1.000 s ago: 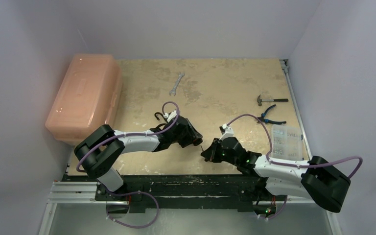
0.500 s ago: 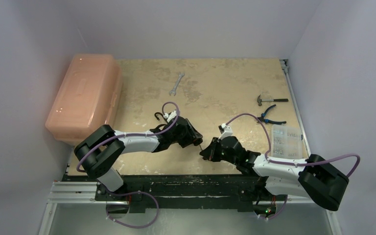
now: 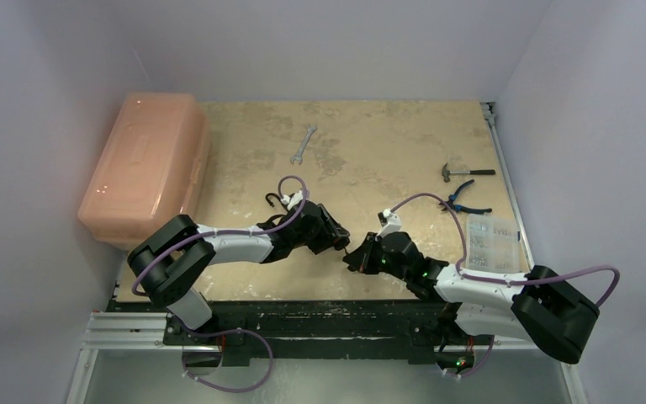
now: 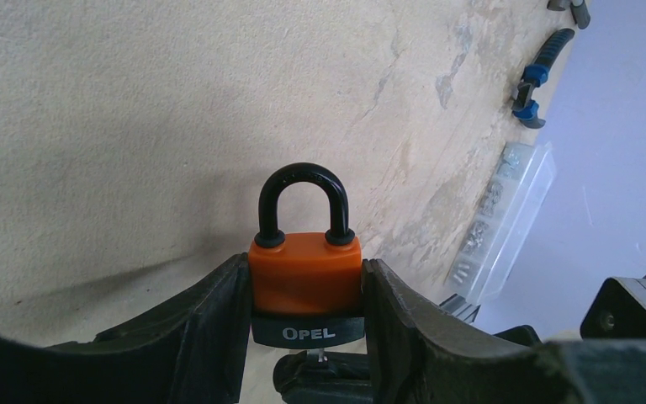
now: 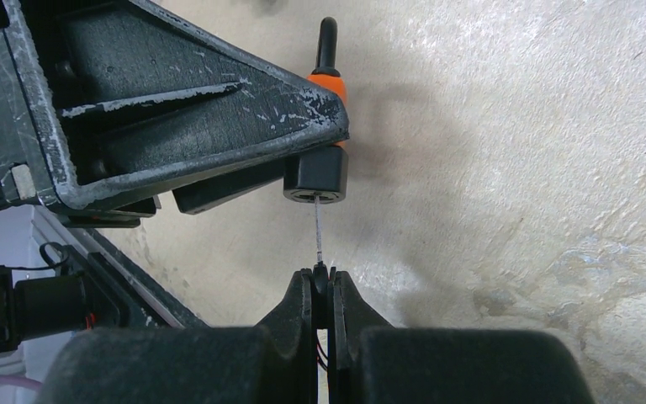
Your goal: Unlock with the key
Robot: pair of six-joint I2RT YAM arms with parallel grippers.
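An orange padlock [image 4: 304,271] with a black shackle and a black base marked OPEL is clamped between the fingers of my left gripper [image 3: 336,238], held just above the table. My right gripper [image 5: 321,273] is shut on the black head of the key [image 5: 318,234]. The thin silver blade points at the keyhole in the padlock's base [image 5: 315,178], and its tip meets the hole. In the top view the two grippers face each other near the table's front, with the right gripper [image 3: 355,256] almost touching the left. The shackle is closed.
A large pink toolbox [image 3: 143,164] fills the left side. A wrench [image 3: 303,143] lies at the back centre. A hammer [image 3: 463,172], blue-handled pliers [image 3: 464,199] and a clear parts box [image 3: 492,244] lie at the right. The table's front edge is just in front of the grippers.
My right gripper has crept a little left and forward, bringing the key up to the padlock's base. The left gripper has kept the padlock still.
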